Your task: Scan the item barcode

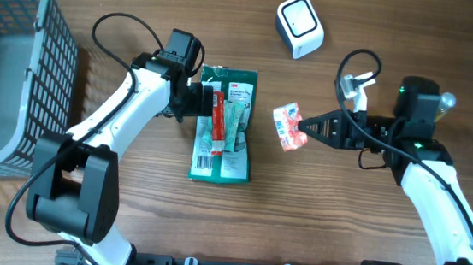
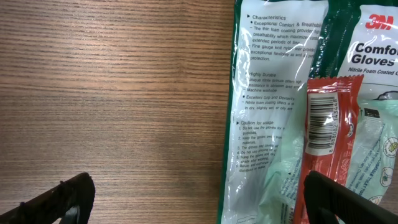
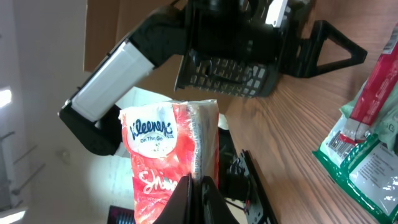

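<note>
The wooden table (image 1: 125, 226) carries it all. Nearest lies a green glove pack (image 1: 233, 149) with a red packet (image 1: 218, 122) on top; the left gripper (image 1: 195, 100) hovers there, jaws wide apart. Just beside them, the right gripper (image 1: 302, 125) is clamped on one edge of the tissue pack (image 1: 288, 126). The pack is probably light, soft and floppy, so the edge seam looks the best place to hold it. The white scanner (image 1: 300, 26) sits farther off.

Top-down overhead; close wrist views share glove pack (image 2: 273, 74).

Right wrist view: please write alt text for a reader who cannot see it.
The right gripper, shut, pinches a red-and-white plastic Kleenex tissue pack. Behind it is the wooden table, with a green plastic package at the right edge.
</note>
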### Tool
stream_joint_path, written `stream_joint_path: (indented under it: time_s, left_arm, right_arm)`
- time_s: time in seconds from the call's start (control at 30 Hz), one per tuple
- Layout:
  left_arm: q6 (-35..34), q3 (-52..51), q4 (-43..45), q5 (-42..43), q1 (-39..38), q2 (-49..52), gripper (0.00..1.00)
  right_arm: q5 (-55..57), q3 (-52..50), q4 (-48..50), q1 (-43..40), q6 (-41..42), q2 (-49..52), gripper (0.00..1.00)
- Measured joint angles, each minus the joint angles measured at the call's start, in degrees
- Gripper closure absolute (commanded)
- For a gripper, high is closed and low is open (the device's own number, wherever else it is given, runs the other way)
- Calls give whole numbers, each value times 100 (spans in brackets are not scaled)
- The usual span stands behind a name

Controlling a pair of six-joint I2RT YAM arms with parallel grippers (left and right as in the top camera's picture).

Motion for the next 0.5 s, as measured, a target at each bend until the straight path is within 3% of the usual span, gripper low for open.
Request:
stream_joint_path:
  time_s: [0.17,0.5]
  left_arm:
    - [0,0,0,-2,0,0,0]
    - [0,0,0,0,0,0,0]
  right_arm:
    - [0,0,109,-22,293,-503,96]
    - [0,-22,1222,-22,1499,-1401,96]
